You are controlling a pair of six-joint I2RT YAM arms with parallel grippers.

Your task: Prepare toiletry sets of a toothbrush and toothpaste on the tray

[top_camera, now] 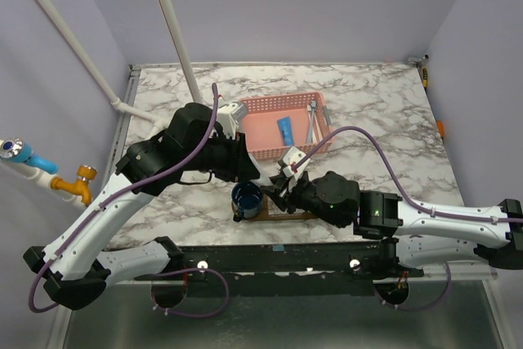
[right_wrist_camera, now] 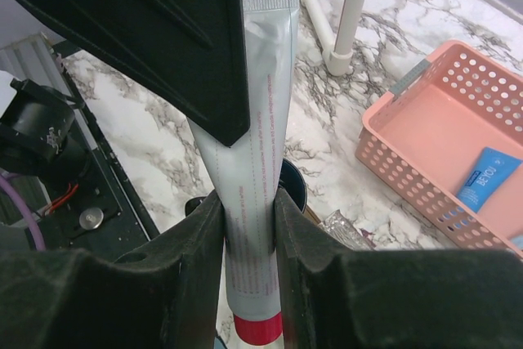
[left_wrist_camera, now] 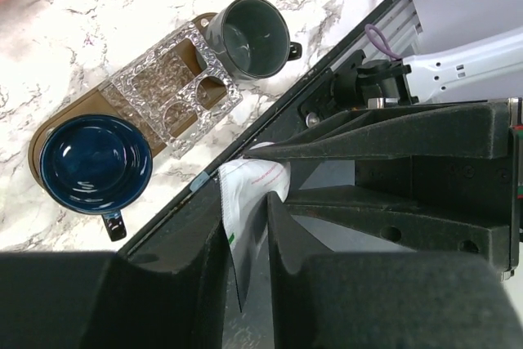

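Note:
A white toothpaste tube (right_wrist_camera: pixel 263 104) with a red cap stands between the fingers of my right gripper (right_wrist_camera: pixel 249 202), which is shut on its lower half. My left gripper (left_wrist_camera: pixel 265 194) is shut on the tube's flat crimped end (left_wrist_camera: pixel 245 194). Both grippers meet above the tray's left part in the top view, the left gripper (top_camera: pixel 274 171) beside the right gripper (top_camera: pixel 284 182), with the tube (top_camera: pixel 292 158) between them. The brown wooden tray (left_wrist_camera: pixel 78 108) carries a dark blue cup (left_wrist_camera: pixel 96 163) and a grey cup (left_wrist_camera: pixel 249 26). A blue toothpaste tube (top_camera: pixel 285 129) and white toothbrushes (top_camera: pixel 312 120) lie in the basket.
The pink perforated basket (top_camera: pixel 261 132) stands behind the tray and also shows in the right wrist view (right_wrist_camera: pixel 425 136). A clear embossed holder (left_wrist_camera: pixel 176 87) lies on the tray between the cups. White pipes (top_camera: pixel 172 30) rise at the back left. The table's black front rail (top_camera: pixel 270 255) runs close below.

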